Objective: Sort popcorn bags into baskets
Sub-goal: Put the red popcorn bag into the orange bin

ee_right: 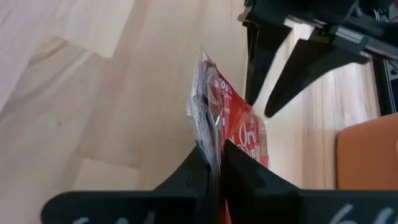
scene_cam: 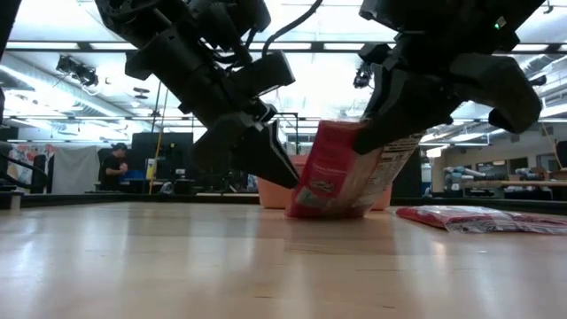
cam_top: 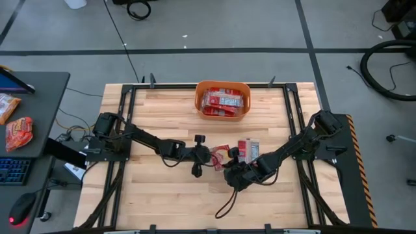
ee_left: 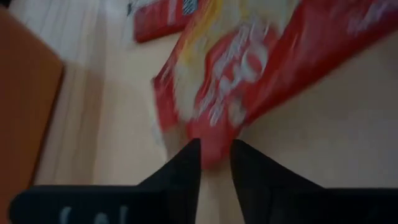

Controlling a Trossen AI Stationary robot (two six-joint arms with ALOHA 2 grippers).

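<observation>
- High view: we see the left hand [cam_top: 207,156] and right hand [cam_top: 229,170] meeting at a popcorn bag [cam_top: 221,156] mid-frame on the bench [cam_top: 162,188]; the orange basket [cam_top: 223,85] sits top centre, already holding bags.
- Low view: bag propped on edge, centre frame.
- Left wrist: fingers slightly apart, bag corner between them.
- Right wrist: fingers clamped on the bag's edge.
- Handover step, we reckon; next, left clears, right carries to the basket.

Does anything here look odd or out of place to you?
One popcorn bag stands tilted on its edge mid-table instead of lying flat, pinched by the right gripper while the left gripper sits open at its other side. Another bag lies loose on the table, outside the orange basket holding the rest.
</observation>
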